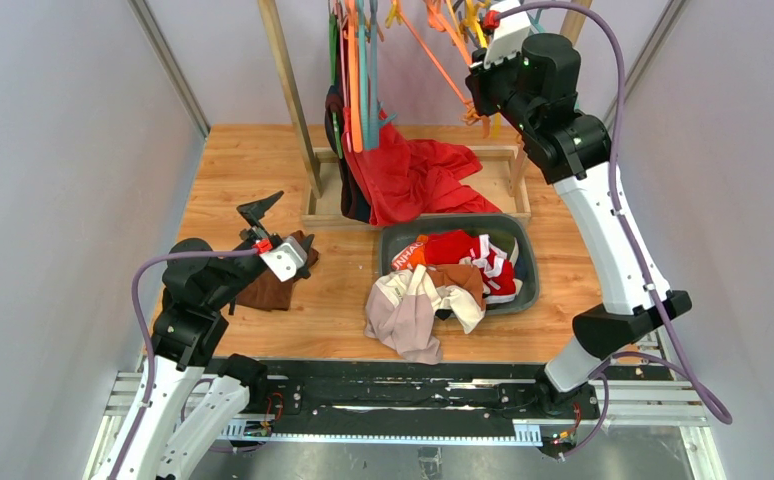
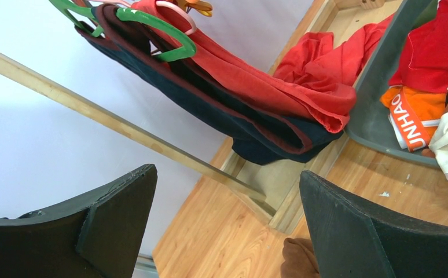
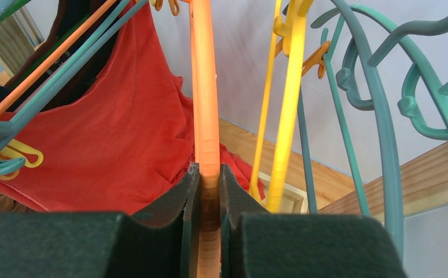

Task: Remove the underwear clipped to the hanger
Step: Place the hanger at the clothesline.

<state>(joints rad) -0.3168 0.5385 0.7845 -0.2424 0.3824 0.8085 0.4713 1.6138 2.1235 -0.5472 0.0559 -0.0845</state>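
Leftmost, the left gripper (image 2: 227, 185) hangs with jaws wide apart and nothing held, over a brown cloth (image 1: 273, 285) on the table (image 1: 323, 320). Right of it, the underwear (image 1: 453, 270) lies heaped in a grey bin (image 1: 530, 250), its long axis running from near left to far right. Beige briefs (image 1: 403, 315) spill over the near-left rim onto the table. An orange waistband (image 2: 410, 119) shows the letters "NHAO". Far right, the right gripper (image 3: 210, 174) pinches an orange hanger (image 3: 204, 87) beside a red cloth (image 3: 123, 133).
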